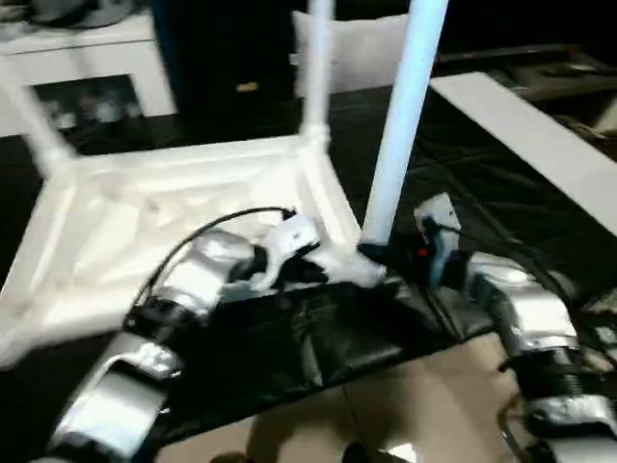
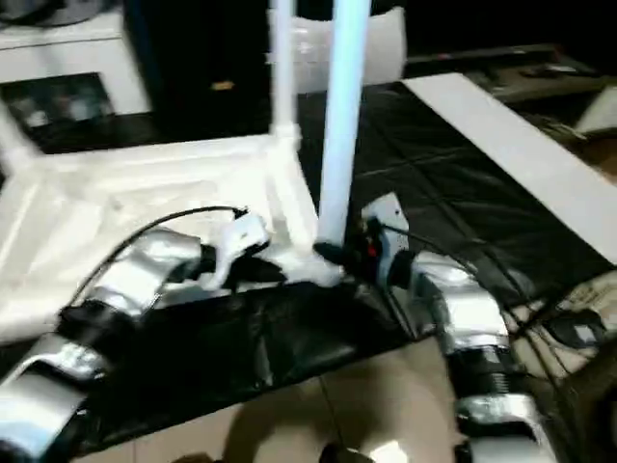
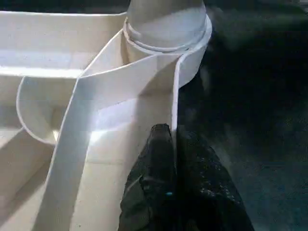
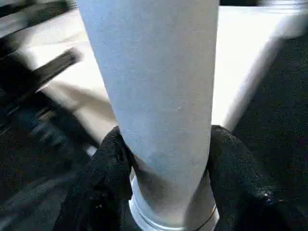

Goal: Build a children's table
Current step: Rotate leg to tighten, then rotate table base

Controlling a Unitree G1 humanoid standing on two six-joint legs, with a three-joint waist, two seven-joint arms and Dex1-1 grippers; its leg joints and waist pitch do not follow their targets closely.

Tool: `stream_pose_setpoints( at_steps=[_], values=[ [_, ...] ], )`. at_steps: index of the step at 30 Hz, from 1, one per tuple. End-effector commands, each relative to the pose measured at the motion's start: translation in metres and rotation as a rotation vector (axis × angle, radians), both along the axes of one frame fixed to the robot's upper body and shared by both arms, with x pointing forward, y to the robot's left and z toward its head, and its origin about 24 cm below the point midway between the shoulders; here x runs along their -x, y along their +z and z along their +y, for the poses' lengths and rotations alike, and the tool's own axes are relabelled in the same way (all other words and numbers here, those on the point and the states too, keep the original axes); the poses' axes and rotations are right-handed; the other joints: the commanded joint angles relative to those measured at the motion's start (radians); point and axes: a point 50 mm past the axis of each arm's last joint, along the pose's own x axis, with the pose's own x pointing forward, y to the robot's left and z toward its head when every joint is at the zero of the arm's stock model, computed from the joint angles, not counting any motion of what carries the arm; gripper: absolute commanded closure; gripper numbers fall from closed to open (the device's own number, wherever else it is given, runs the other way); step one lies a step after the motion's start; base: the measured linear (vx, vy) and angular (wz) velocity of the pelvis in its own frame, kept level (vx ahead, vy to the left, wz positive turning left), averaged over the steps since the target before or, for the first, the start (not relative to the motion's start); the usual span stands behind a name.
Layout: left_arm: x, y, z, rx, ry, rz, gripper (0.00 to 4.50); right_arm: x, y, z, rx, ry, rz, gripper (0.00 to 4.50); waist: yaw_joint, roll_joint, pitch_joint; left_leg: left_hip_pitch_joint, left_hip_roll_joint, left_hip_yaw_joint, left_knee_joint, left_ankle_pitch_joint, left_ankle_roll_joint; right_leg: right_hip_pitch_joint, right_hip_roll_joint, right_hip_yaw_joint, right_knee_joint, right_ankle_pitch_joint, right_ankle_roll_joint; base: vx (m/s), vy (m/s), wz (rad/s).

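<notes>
Forearms: two silver forearms fill the near edge of the head view, reaching in over the front of the black-covered work table (image 1: 540,207).
Far left leg: a white tube leg (image 1: 29,121) rises at a slant from the left corner of the children's table.
Table top: the white plastic top (image 1: 106,241) lies upside down on the black cover, ribbed underside up, near the front edge.
Left gripper: the left gripper (image 3: 172,144) is pinched closed over the thin rim wall of the top, one black finger on each side, just short of the near corner socket (image 3: 192,57).
Back leg: another white leg (image 1: 316,68) stands upright in the far corner socket.
Near leg: the fourth-corner leg (image 1: 400,125) stands upright, its threaded collar (image 4: 168,219) seated at the near socket.
Right gripper: the right gripper (image 4: 166,159) clasps this leg low down, its black fingers (image 4: 108,163) pressed against both sides of the tube just above the collar.
Handling: the parts look like hollow moulded plastic, so likely light and fairly stiff; the smooth tapered tube may slip in the pads when twisted.
Where to hold: low on the leg, close to the collar, seems best for turning it; the rim wall by the socket is a fair place to steady the top.
Risk: a light top could swivel on the cover if the rim hold slackens.
Right side: a long white board (image 1: 525,130) lies apart on the table.
</notes>
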Motion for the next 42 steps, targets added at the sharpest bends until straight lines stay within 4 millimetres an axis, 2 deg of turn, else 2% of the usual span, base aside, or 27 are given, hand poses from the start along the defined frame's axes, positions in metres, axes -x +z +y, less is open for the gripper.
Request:
stream_pose_setpoints(
  at_steps=[1,4,5,6,8,10,14,16,18,20,21,23,24,25,27,28,29,30,32,35,36,37,38,39,40,41,42],
  values=[
    [-0.01,0.022,-0.026,0.093,0.066,-0.087,4.5,-0.002,-0.002,0.044,-0.073,0.032,0.063,2.56,-0.003,0.0,-0.078,0.001,0.026,-0.012,-0.065,-0.211,0.052,0.076,-0.078,0.047,-0.088,-0.464,0.06,0.0,0.0,0.0],
    [-0.019,0.028,-0.033,0.11,0.173,-0.126,4.5,-0.011,-0.005,0.058,-0.08,-0.089,0.074,2.56,-0.016,0.003,-0.079,0.002,0.012,-0.007,-0.061,-0.189,0.056,0.073,-0.078,0.047,-0.091,-0.463,0.045,0.0,0.0,0.0],
    [-0.022,0.03,-0.036,0.118,0.205,-0.138,4.5,-0.013,-0.004,0.064,-0.08,-0.112,0.048,2.21,-0.016,0.004,-0.08,0.004,0.011,-0.005,-0.06,-0.188,0.06,0.071,-0.078,0.048,-0.091,-0.459,0.042,0.0,0.0,0.0],
    [-0.022,0.031,-0.036,0.121,0.213,-0.14,4.5,-0.014,-0.004,0.065,-0.08,-0.123,0.042,2.0,-0.015,0.002,-0.082,0.0,0.01,-0.005,-0.062,-0.167,0.067,0.075,-0.079,0.052,-0.085,-0.432,0.03,0.0,0.0,0.0],
    [-0.024,0.032,-0.037,0.126,0.228,-0.146,4.5,-0.018,-0.003,0.068,-0.109,-0.181,0.043,1.75,-0.011,-0.002,-0.084,-0.003,0.012,-0.004,-0.065,-0.124,0.086,0.073,-0.079,0.062,-0.074,-0.381,0.002,0.0,0.0,0.0],
    [-0.024,0.032,-0.038,0.128,0.224,-0.147,4.5,-0.018,-0.002,0.069,-0.114,-0.191,0.041,1.58,-0.003,-0.005,-0.09,-0.004,0.009,-0.002,-0.066,-0.079,0.097,0.076,-0.08,0.07,-0.061,-0.341,-0.017,0.0,0.0,0.0],
    [-0.02,0.03,-0.038,0.121,0.169,-0.156,4.5,-0.019,0.0,0.062,-0.093,-0.216,0.01,1.22,0.011,-0.005,-0.095,-0.011,0.021,-0.007,-0.062,0.041,0.142,0.073,-0.082,0.084,-0.024,-0.186,-0.07,0.018,-0.007,0.01],
    [-0.017,0.026,-0.035,0.096,0.118,-0.176,4.5,-0.017,-0.002,0.047,-0.004,-0.226,-0.047,0.94,0.015,-0.013,-0.093,-0.016,0.016,-0.004,-0.057,0.073,0.158,0.073,-0.081,0.09,-0.011,-0.145,-0.089,0.0,0.0,0.0],
    [-0.016,0.022,-0.031,0.071,0.108,-0.178,4.5,-0.014,-0.002,0.036,0.01,-0.245,-0.049,0.82,0.024,-0.012,-0.095,-0.016,0.014,-0.002,-0.055,0.091,0.173,0.072,-0.08,0.093,-0.008,-0.134,-0.086,0.0,0.0,0.0],
    [-0.016,0.021,-0.029,0.057,0.097,-0.187,4.5,-0.012,-0.001,0.029,-0.009,-0.25,-0.057,0.71,0.026,-0.011,-0.09,-0.015,0.015,0.0,-0.057,0.074,0.176,0.069,-0.078,0.092,-0.014,-0.159,-0.081,0.0,0.0,0.0],
    [-0.016,0.019,-0.024,0.039,0.086,-0.207,4.5,-0.008,0.001,0.017,0.024,-0.259,-0.091,0.59,0.03,-0.012,-0.088,-0.013,0.015,0.001,-0.059,0.054,0.168,0.07,-0.078,0.092,-0.019,-0.192,-0.068,0.0,0.0,0.0],
    [-0.016,0.018,-0.021,0.027,0.075,-0.227,4.5,-0.005,0.001,0.01,0.052,-0.258,-0.111,0.36,0.031,-0.01,-0.084,-0.011,0.016,0.002,-0.061,0.028,0.155,0.066,-0.077,0.092,-0.025,-0.232,-0.058,0.0,0.0,0.0],
    [-0.017,0.018,-0.017,0.018,0.084,-0.238,4.5,-0.001,0.002,0.004,0.068,-0.259,-0.13,0.36,0.031,-0.012,-0.078,-0.009,0.012,0.005,-0.064,-0.011,0.137,0.065,-0.074,0.09,-0.037,-0.288,-0.034,0.0,0.0,0.0],
    [-0.018,0.018,-0.016,0.019,0.089,-0.238,4.5,0.0,0.002,0.002,0.07,-0.257,-0.135,0.28,0.031,-0.012,-0.078,-0.009,0.012,0.005,-0.064,-0.011,0.137,0.065,-0.074,0.09,-0.037,-0.288,-0.034,0.0,0.0,0.0],
    [-0.016,0.024,-0.01,0.115,0.093,-0.194,4.5,0.013,0.007,-0.009,0.062,-0.223,-0.172,0.06,0.037,-0.015,-0.073,-0.007,0.006,0.007,-0.068,-0.057,0.118,0.067,-0.071,0.087,-0.051,-0.36,0.019,0.0,0.0,0.0],
    [-0.015,0.026,-0.009,0.135,0.088,-0.188,4.23,0.015,0.008,-0.009,0.058,-0.216,-0.174,0.01,0.035,-0.017,-0.069,-0.011,0.005,0.007,-0.069,-0.062,0.116,0.068,-0.069,0.086,-0.053,-0.366,0.026,0.0,0.0,0.0],
    [-0.014,0.029,-0.008,0.17,0.084,-0.189,4.23,0.018,0.01,-0.01,0.065,-0.204,-0.185,0.01,0.034,-0.018,-0.072,-0.014,0.005,0.005,-0.07,-0.059,0.113,0.072,-0.069,0.086,-0.049,-0.362,0.032,0.0,0.0,0.0],
    [-0.013,0.031,-0.007,0.188,0.083,-0.193,4.23,0.02,0.011,-0.011,0.075,-0.195,-0.193,0.01,0.032,-0.019,-0.071,-0.012,0.004,0.006,-0.069,-0.062,0.113,0.067,-0.067,0.087,-0.051,-0.358,0.035,0.0,0.0,0.0],
    [-0.01,0.032,-0.005,0.214,0.08,-0.183,3.93,0.026,0.01,-0.01,0.1,-0.152,-0.19,0.0,0.026,-0.016,-0.069,-0.011,0.001,0.007,-0.068,-0.075,0.115,0.065,-0.066,0.085,-0.054,-0.371,0.031,0.0,0.0,0.0],
    [-0.002,0.031,0.005,0.216,0.082,-0.188,3.83,0.034,0.01,-0.004,0.099,-0.091,-0.147,0.0,0.022,-0.006,-0.057,-0.007,0.009,0.004,-0.073,-0.1,0.113,0.059,-0.064,0.084,-0.059,-0.389,0.013,0.0,0.0,0.0],
    [0.001,0.031,0.008,0.216,0.09,-0.188,3.61,0.037,0.012,-0.001,0.087,-0.064,-0.156,0.0,0.018,-0.009,-0.057,-0.008,0.01,0.003,-0.074,-0.109,0.115,0.061,-0.065,0.084,-0.059,-0.385,0.017,0.0,0.0,0.0],
    [0.004,0.031,0.011,0.216,0.096,-0.186,3.52,0.038,0.013,0.002,0.078,-0.047,-0.16,0.0,0.018,-0.004,-0.055,-0.008,0.011,0.002,-0.075,-0.113,0.112,0.061,-0.066,0.084,-0.057,-0.382,0.015,0.0,0.0,0.0],
    [0.006,0.031,0.014,0.217,0.099,-0.183,3.52,0.04,0.013,0.004,0.075,-0.037,-0.161,0.0,0.011,-0.006,-0.054,-0.01,0.01,0.002,-0.076,-0.117,0.111,0.063,-0.063,0.083,-0.06,-0.387,0.021,0.0,0.0,0.0],
    [0.011,0.032,0.021,0.226,0.117,-0.173,3.52,0.041,0.016,0.008,0.069,-0.026,-0.167,0.0,0.009,0.0,-0.049,-0.007,0.005,0.003,-0.075,-0.124,0.111,0.056,-0.06,0.082,-0.066,-0.405,0.028,0.0,0.0,0.0],
    [0.016,0.033,0.027,0.23,0.128,-0.168,3.52,0.042,0.018,0.011,0.058,-0.013,-0.172,0.0,0.007,-0.001,-0.05,-0.007,0.01,0.001,-0.077,-0.128,0.105,0.06,-0.063,0.083,-0.063,-0.404,0.026,0.0,0.0,0.0],
    [0.016,0.033,0.027,0.23,0.128,-0.168,3.33,0.042,0.018,0.011,0.058,-0.013,-0.172,0.0,0.007,-0.002,-0.054,-0.009,0.013,-0.001,-0.078,-0.118,0.101,0.065,-0.067,0.084,-0.057,-0.388,0.021,0.0,0.0,0.0],
    [0.026,0.034,0.04,0.229,0.157,-0.162,3.12,0.045,0.022,0.02,0.039,0.026,-0.182,0.0,0.002,0.008,-0.043,-0.007,0.013,-0.002,-0.081,-0.133,0.105,0.055,-0.062,0.085,-0.063,-0.393,0.013,0.0,0.0,0.0]
  ],
)
